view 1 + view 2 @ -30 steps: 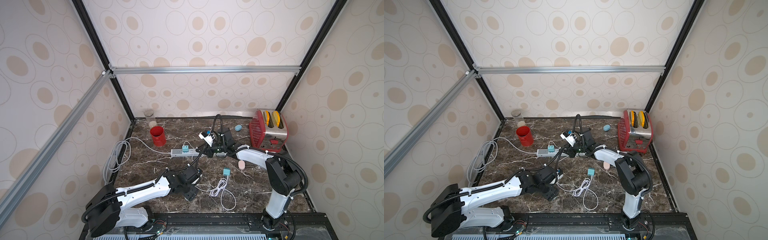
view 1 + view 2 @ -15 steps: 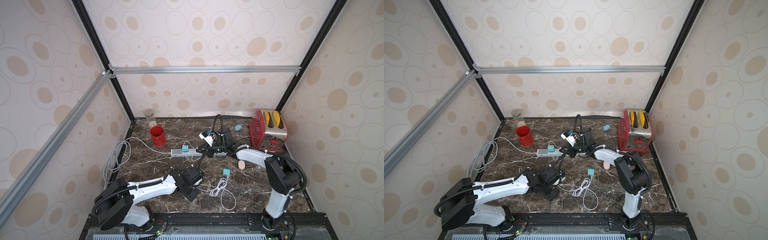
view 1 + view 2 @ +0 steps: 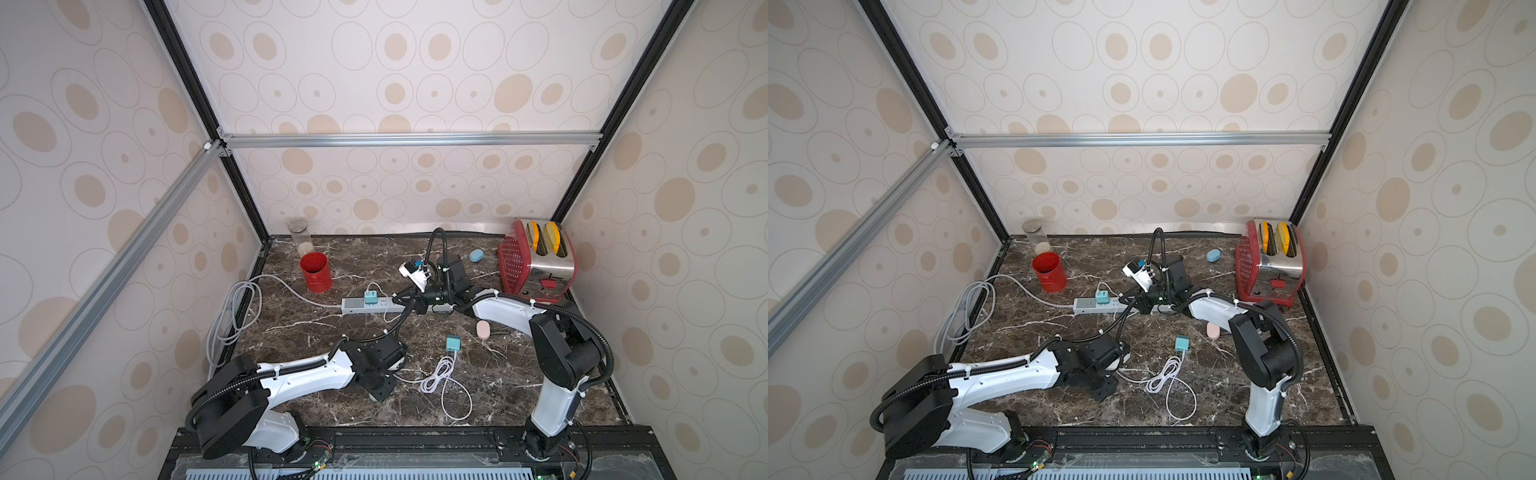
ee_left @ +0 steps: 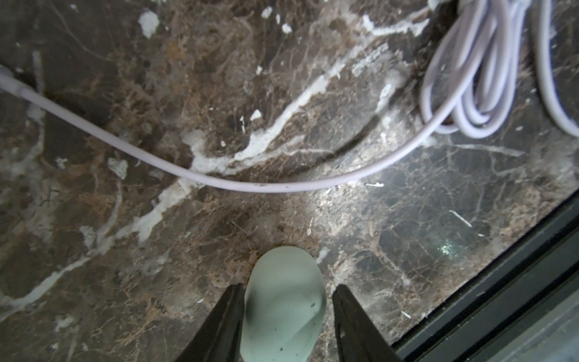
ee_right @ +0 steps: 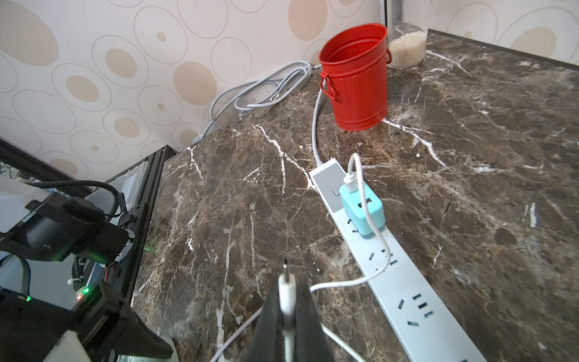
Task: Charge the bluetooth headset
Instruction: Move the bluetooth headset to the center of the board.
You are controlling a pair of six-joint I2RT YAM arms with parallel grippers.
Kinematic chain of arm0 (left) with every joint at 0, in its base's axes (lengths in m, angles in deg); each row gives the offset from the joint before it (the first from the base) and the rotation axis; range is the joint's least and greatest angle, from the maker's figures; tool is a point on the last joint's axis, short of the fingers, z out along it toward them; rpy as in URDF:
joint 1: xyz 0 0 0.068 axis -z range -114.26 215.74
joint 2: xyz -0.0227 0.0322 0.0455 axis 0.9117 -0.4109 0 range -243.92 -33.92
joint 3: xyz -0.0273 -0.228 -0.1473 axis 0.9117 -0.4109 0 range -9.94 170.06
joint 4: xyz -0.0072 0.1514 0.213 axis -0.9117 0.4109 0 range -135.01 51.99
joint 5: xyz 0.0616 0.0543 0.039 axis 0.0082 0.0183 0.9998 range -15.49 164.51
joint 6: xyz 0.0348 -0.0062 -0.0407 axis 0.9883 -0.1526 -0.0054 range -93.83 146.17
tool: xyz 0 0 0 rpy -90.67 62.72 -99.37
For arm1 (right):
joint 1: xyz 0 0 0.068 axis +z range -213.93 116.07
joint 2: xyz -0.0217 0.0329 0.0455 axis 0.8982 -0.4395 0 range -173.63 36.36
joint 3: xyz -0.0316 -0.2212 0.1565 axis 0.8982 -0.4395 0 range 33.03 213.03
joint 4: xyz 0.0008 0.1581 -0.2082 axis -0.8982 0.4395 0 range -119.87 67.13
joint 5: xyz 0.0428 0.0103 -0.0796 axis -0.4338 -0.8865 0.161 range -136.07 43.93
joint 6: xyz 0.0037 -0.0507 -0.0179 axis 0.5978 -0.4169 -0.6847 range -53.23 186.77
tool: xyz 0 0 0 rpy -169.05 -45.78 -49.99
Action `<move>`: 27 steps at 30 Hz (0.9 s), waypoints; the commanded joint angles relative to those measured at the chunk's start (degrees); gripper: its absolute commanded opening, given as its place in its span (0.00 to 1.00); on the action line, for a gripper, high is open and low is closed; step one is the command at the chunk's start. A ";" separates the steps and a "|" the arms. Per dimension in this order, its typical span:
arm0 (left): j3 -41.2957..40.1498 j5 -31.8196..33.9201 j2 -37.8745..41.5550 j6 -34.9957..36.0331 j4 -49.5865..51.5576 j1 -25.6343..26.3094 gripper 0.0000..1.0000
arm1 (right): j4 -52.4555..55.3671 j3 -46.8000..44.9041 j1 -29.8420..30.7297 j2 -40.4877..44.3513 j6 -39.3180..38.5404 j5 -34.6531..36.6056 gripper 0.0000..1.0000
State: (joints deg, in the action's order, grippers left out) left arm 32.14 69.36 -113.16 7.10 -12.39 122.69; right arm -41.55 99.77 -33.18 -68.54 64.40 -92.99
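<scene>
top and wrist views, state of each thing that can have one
left gripper, open, astride the mint earbud case
right gripper, shut on the cable plug
teal charger, plugged into the power strip
spare teal charger, unplugged, lying loose
red bin, upright
glass jar, upright, lidded
toaster, both slots filled

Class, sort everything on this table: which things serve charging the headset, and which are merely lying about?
Job: mint headset case; white cable plug; teal charger; power strip.
Lying about: red bin; rice jar; toaster; blue case; pink case; spare charger.
</scene>
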 commanded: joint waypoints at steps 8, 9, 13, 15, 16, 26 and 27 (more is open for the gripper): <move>-0.15 0.24 -1.70 -2.46 1.14 0.80 0.49 | -1.41 -0.38 -0.46 -0.18 0.37 -1.69 0.00; -0.06 0.38 -1.79 -2.51 1.34 0.77 0.49 | -1.49 -0.40 -0.51 -0.18 0.49 -1.69 0.00; 0.04 0.84 -2.83 -2.90 2.39 0.78 0.46 | -1.84 -0.44 -0.57 -0.15 0.78 -2.00 0.00; 0.17 1.33 -3.15 -3.20 2.84 0.80 0.43 | -1.94 -0.41 -0.52 -0.19 0.84 -2.03 0.00; 0.20 1.81 -3.19 -3.47 2.97 0.80 0.41 | -1.87 -0.46 -0.58 -0.13 0.80 -2.02 0.00; -1.52 5.41 2.09 -21.40 3.04 -7.03 0.23 | -1.47 -0.65 -0.67 0.31 0.99 -1.25 0.00; -1.90 6.22 3.40 -23.52 3.23 -8.21 0.23 | -1.30 -0.65 -0.67 0.48 0.98 -1.03 0.00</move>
State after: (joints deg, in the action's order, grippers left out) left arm 30.88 72.33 -113.10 -7.44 -11.63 117.07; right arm -42.36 99.75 -33.49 -68.54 65.47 -93.86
